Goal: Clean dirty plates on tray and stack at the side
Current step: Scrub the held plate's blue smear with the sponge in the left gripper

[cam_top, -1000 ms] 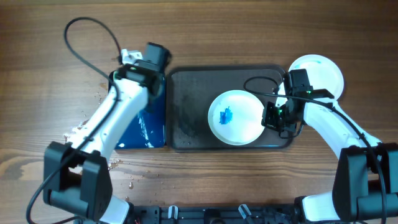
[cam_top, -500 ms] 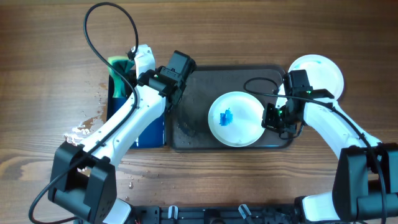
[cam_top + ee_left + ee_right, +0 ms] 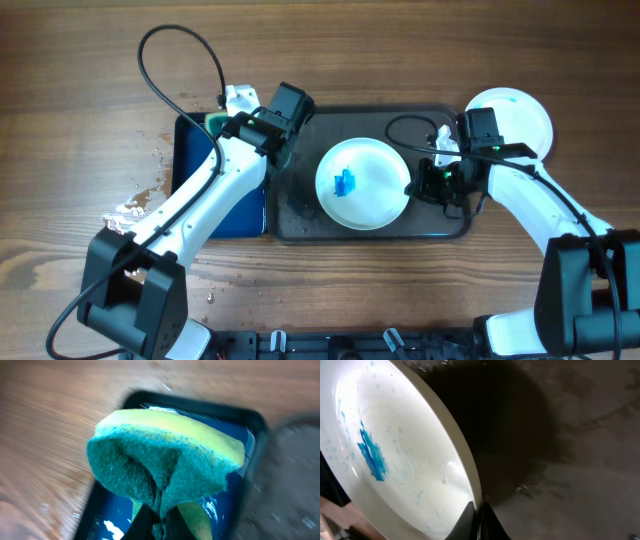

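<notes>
A white plate with a blue smear at its centre is over the dark grey tray. My right gripper is shut on its right rim. In the right wrist view the fingers pinch the plate edge, and a dark shadow lies under the plate on the tray. My left gripper is shut on a green and yellow sponge over the blue tray's far end. In the left wrist view the sponge folds around the fingertips.
A second white plate lies on the table beyond the tray's right end. A smaller deep-blue tray adjoins the grey tray's left side. Water drops are scattered on the wood to the left.
The left arm swung its wrist rightwards toward the grey tray, bringing the sponge into view over the blue tray's far end. The right gripper shifted the plate leftwards on the tray.
</notes>
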Controlling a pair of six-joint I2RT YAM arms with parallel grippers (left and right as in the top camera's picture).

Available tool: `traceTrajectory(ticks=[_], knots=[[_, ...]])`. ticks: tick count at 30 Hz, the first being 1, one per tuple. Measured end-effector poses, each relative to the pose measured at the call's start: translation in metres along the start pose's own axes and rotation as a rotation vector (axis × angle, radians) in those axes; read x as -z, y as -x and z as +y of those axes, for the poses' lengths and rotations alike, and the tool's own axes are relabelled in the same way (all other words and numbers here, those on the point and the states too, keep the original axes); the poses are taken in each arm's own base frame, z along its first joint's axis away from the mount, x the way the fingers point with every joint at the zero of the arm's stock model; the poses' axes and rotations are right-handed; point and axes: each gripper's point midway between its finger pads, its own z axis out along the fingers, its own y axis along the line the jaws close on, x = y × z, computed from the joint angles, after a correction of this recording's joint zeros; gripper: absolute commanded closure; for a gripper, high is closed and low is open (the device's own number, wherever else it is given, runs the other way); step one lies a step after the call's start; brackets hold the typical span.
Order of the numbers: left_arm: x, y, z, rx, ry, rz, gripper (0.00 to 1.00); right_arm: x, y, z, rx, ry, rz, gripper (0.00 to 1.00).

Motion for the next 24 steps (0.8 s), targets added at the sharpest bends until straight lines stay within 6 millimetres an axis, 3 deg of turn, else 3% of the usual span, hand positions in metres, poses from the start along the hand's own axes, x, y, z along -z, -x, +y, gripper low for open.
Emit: traceTrajectory(ticks=[3,8,12,17,24], knots=[[0.003,-0.018,-0.023,-0.009,-0.137,0.108,0.96,-0.005,0.004,0.000,-0.032,0.011,-0.003,0.96],[0.009,-0.032,-0.046,-0.007,-0.269,0.195,0.96,-0.036,0.004,-0.014,-0.082,0.003,0.053,0.96],[0.024,-0.037,-0.082,0.009,-0.471,0.261,0.96,-0.048,0.004,0.001,-0.065,0.058,0.068,0.96],[0.046,-0.039,-0.112,0.015,-0.668,0.315,0.96,-0.050,0.003,0.003,-0.058,0.060,0.075,0.96],[0.056,-0.043,-0.122,0.009,-0.746,0.355,0.96,-0.027,0.010,-0.002,0.057,-0.049,0.001,0.95]])
